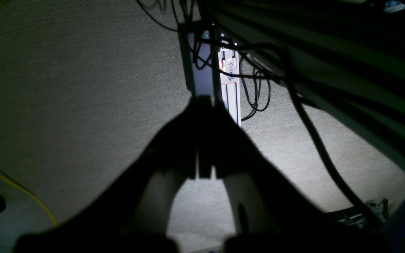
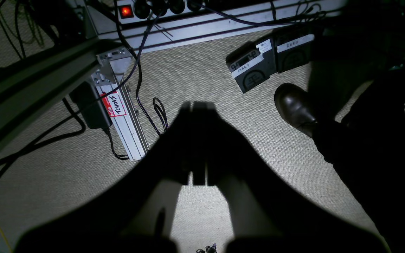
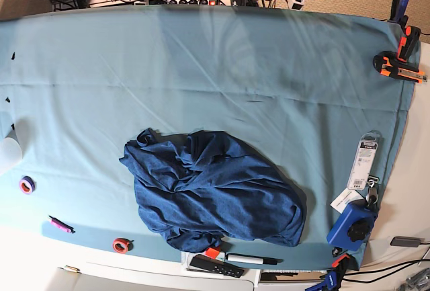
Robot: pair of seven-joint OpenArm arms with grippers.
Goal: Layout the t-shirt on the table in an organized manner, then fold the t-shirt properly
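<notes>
The t-shirt [image 3: 211,193] is a crumpled heap at lower centre of the base frame, near the front edge of the table [image 3: 269,69], so nothing is laid out yet. I'd say find the hem or shoulders first and pull them apart, not grab the middle of the lump. Both arms are parked beyond the table's far edge over carpet: left gripper [image 1: 202,102] and right gripper [image 2: 197,105] are pinched together, holding nothing.

t-shirt [image 3: 213,190] sleeves bunched, hidden
</notes>
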